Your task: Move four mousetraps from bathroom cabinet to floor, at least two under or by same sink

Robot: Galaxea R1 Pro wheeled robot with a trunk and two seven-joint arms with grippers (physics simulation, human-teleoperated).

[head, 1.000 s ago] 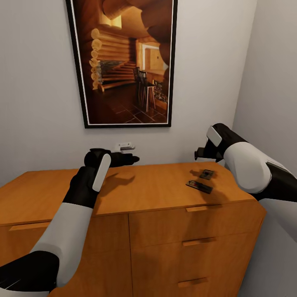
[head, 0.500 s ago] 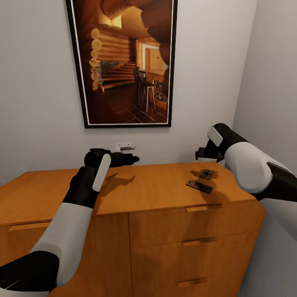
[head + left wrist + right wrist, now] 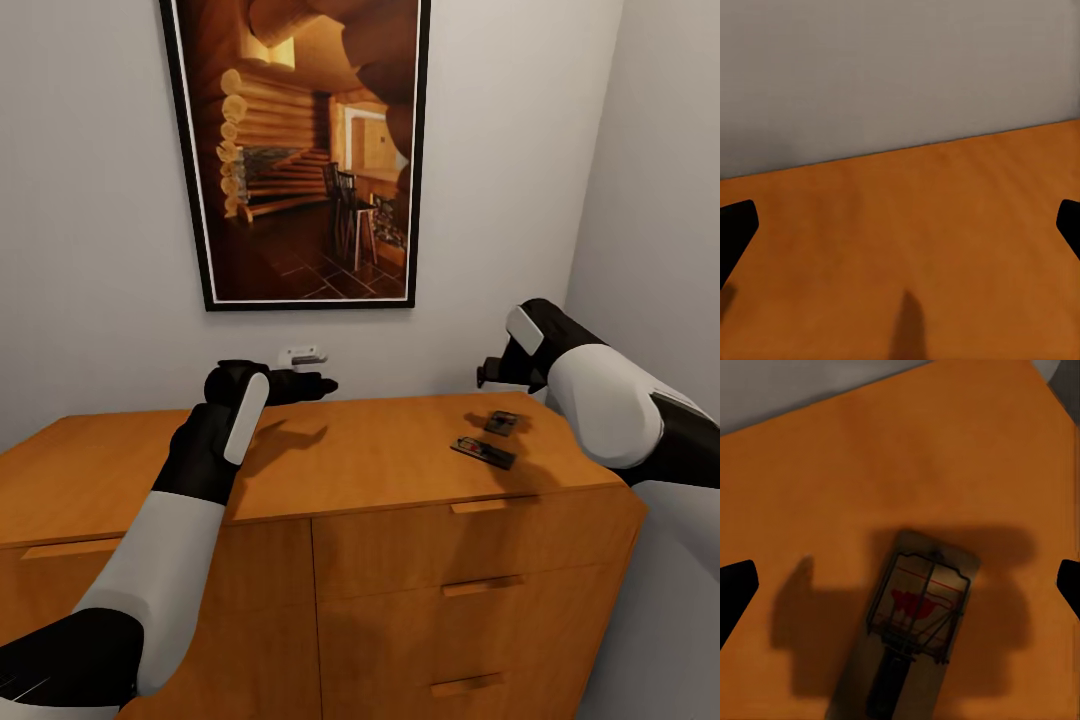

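Cabinet [image 3: 380, 450] of orange-brown wood spanning the lower head view, flat top, drawer fronts with slim bar handles below. Pale grey wall [image 3: 90, 200] behind, meeting a second wall at the right in a corner. Framed picture [image 3: 300, 150] of a log-cabin interior hung above the cabinet, a small white wall fitting [image 3: 302, 354] just beneath the frame. Left gripper [image 3: 300, 385] hovering over the left-centre of the cabinet top, fingers spread wide at the edges of the left wrist view above bare wood, grasping nothing. Further right, two mousetraps on the top near the right end: one [image 3: 483, 452] toward the front edge, another [image 3: 501, 423] just behind it, apart from each other. Right gripper [image 3: 490, 375] poised above the rear trap, fingers parted at the sides of the right wrist view, mousetrap [image 3: 911, 622] lying flat between them in shadow, untouched
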